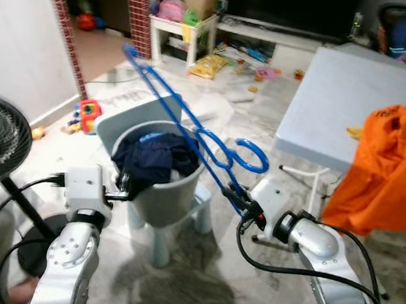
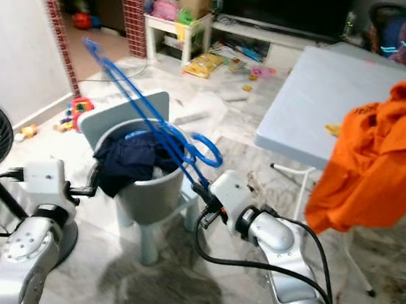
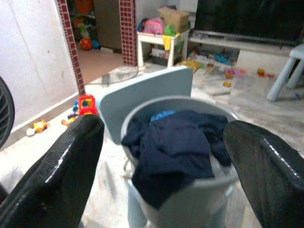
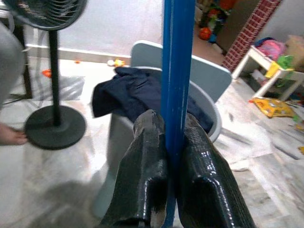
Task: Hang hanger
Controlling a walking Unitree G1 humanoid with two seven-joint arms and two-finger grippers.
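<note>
A grey table (image 1: pixel 341 102) with an orange shirt (image 1: pixel 396 159) draped on it stood right of the bucket (image 1: pixel 165 192), which held dark clothes (image 1: pixel 155 157). Above the bucket slanted a blue hanger (image 1: pixel 185 117), pinched by the right gripper (image 1: pixel 240 200) just right of it. The left gripper (image 1: pixel 121 190) sat beside the bucket's left, fingers (image 3: pixel 71 166) spread.

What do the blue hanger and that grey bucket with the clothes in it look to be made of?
The blue hanger, clamped in the right gripper, looks like glossy moulded plastic: uniform bright colour, thin smooth bars. The grey bucket also seems plastic, matte, with a smooth rounded rim. The dark garment in it looks like soft woven cloth, folding limply.
</note>
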